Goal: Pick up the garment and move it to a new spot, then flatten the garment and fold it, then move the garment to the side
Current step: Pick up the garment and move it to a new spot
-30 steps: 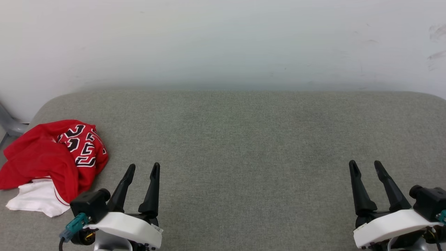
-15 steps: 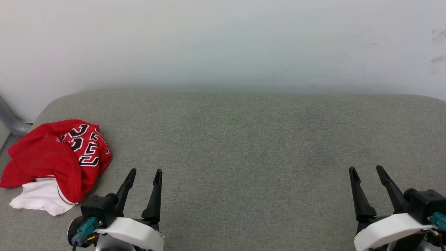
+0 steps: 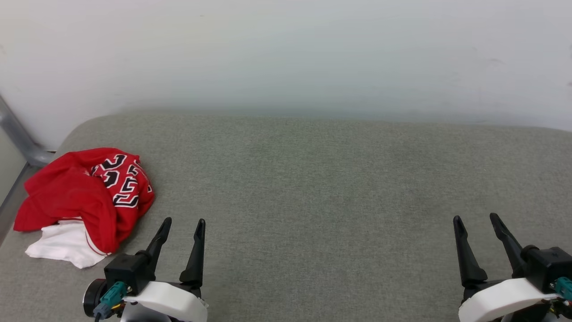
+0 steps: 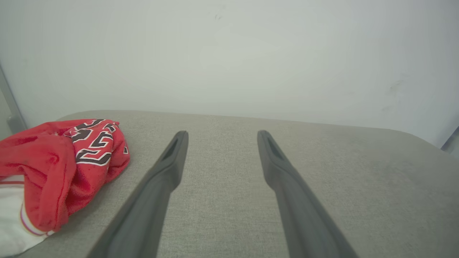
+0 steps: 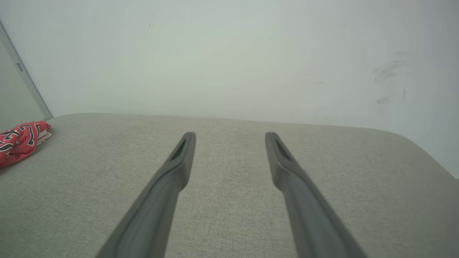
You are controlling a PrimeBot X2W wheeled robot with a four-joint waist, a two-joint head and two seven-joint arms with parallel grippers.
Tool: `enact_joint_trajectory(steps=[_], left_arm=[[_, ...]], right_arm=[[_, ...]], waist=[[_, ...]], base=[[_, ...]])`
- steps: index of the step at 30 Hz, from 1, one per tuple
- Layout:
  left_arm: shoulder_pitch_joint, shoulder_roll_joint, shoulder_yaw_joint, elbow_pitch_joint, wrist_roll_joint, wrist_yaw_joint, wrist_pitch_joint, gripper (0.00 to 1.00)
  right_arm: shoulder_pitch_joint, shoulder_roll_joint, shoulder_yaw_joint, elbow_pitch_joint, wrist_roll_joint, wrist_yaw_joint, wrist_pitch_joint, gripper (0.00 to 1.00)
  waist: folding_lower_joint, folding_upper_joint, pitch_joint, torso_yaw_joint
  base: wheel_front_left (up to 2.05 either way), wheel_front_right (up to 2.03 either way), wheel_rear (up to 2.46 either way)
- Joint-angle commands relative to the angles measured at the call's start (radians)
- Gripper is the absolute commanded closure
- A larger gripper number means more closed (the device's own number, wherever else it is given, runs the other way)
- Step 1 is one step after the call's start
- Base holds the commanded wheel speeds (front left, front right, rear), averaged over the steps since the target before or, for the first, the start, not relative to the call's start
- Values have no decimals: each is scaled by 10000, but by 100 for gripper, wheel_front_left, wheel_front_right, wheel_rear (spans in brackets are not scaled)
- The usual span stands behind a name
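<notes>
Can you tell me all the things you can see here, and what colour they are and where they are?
jersey T-shirt: one, red with a white sleeve and black white-edged letters, crumpled in a heap at the left end of the surface
fabric-covered surface: one, grey, rounded corners, spread across the middle
wall: one, white with faint scuffs, behind the surface
bar: one, grey, slanting at the far left edge beside the wall
left gripper: one, dark fingers on a white body, lower left, open, just right of the shirt and not touching it
right gripper: one, dark fingers on a white body, lower right, open
</notes>
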Motion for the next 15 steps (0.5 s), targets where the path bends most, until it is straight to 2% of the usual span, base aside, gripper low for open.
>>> enact_joint_trajectory(steps=[1, 7, 8, 15], left_arm=[[-97, -28, 102, -9, 137, -11, -103, 0], [-176, -126, 400, 22, 298, -68, -210, 0], [-169, -188, 639, 58, 353, -73, -274, 0], [-148, -294, 1035, 152, 468, -159, -390, 0]], right_arm=[[92, 24, 13, -138, -191, -3, -48, 0], [136, 26, 99, -362, -199, -3, -30, 0], [66, 27, 357, -386, -197, -3, -43, 0], [81, 23, 697, -455, -377, -4, -198, 0]], waist=[[0, 0, -5, 164], [0, 0, -29, 969], [0, 0, -54, 1398], [0, 0, -85, 2687]], base=[[0, 0, 0], [0, 0, 0], [0, 0, 0], [0, 0, 0]])
